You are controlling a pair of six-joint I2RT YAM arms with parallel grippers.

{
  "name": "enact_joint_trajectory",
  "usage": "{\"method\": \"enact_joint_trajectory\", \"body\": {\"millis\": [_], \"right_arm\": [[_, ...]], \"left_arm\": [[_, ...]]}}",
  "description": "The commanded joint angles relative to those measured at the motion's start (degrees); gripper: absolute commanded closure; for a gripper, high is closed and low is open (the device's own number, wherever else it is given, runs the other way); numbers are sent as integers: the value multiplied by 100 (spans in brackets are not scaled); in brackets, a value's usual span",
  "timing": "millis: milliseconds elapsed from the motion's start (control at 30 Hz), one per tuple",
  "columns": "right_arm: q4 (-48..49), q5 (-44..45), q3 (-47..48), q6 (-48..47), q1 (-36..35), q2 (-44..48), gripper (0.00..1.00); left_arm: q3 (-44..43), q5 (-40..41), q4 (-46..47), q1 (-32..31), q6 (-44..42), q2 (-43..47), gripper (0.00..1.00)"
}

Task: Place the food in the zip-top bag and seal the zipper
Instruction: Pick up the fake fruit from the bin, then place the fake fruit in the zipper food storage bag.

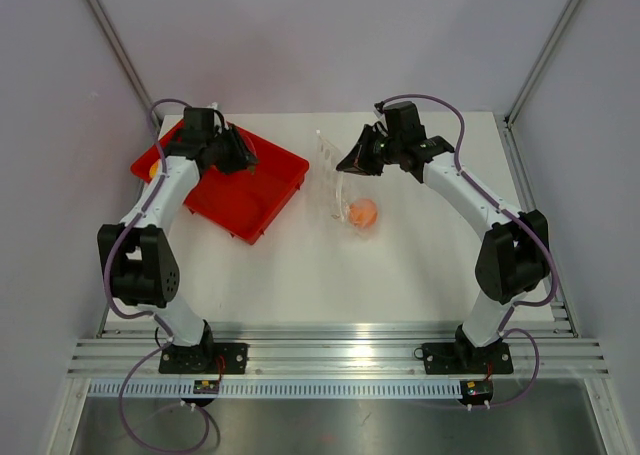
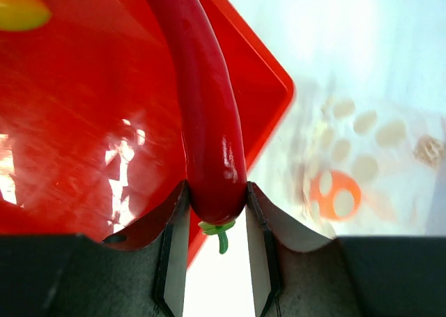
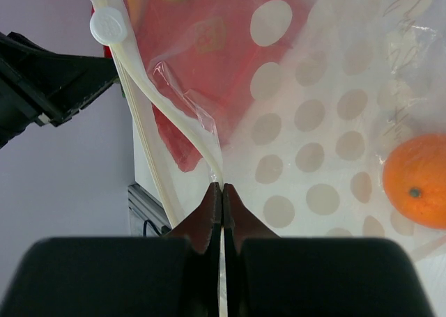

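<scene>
The zip-top bag (image 1: pixel 338 180) lies on the white table right of the red tray, clear with pale dots, with one orange ball (image 1: pixel 363 213) inside it. My right gripper (image 1: pixel 352 162) is shut on the bag's mouth edge (image 3: pixel 221 186), holding it up; the zipper (image 3: pixel 174 118) curves up to a white round tab (image 3: pixel 110 26). The orange ball also shows in the right wrist view (image 3: pixel 418 181). My left gripper (image 1: pixel 243 158) is over the tray, shut on a long red toy chili pepper (image 2: pixel 209 122) near its green stem. A yellow piece (image 2: pixel 19 7) lies in the tray.
The red rectangular tray (image 1: pixel 270 190) sits at the back left, its corner rim (image 2: pixel 282 87) right of my left fingers. An orange-yellow piece (image 1: pixel 153 171) shows at the tray's left edge. Grey walls surround the table; a metal rail runs along the near edge.
</scene>
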State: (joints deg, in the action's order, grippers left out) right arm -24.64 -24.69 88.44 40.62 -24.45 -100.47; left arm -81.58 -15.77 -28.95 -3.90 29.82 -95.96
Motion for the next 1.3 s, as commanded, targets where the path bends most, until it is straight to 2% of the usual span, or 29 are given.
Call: {"method": "enact_joint_trajectory", "body": {"millis": [0,133,400,467,567,700,800,900,1100,1267], "right_arm": [[223,-36,-3,25,-69,229,100],[214,-19,15,16,-69,238,100],[188,8,24,16,-78,247,100],[188,-1,33,25,-78,238,100],[214,-1,59,60,-78,203,100],[180,-1,138,60,-139,150,100],[109,60,173,34,-166,185,100],[100,104,147,7,-174,212,100],[118,78,217,42,-253,141,100],[118,105,208,51,-332,203,100]], "left_arm": [[-16,-383,-154,-408,-389,455,100],[54,-602,-234,-769,-845,797,100],[187,-2429,-339,-1121,-1347,1448,100],[178,-3086,-427,-1148,-1339,1554,100],[125,-3450,-296,-1209,-883,1607,100],[327,-3381,153,-1446,-102,1738,100],[598,-2976,-5,-1570,93,1818,100],[1082,-2950,398,-1631,488,2151,100],[1145,-3107,128,-1631,393,2082,100],[1092,-2853,30,-1710,410,1819,100]]}}
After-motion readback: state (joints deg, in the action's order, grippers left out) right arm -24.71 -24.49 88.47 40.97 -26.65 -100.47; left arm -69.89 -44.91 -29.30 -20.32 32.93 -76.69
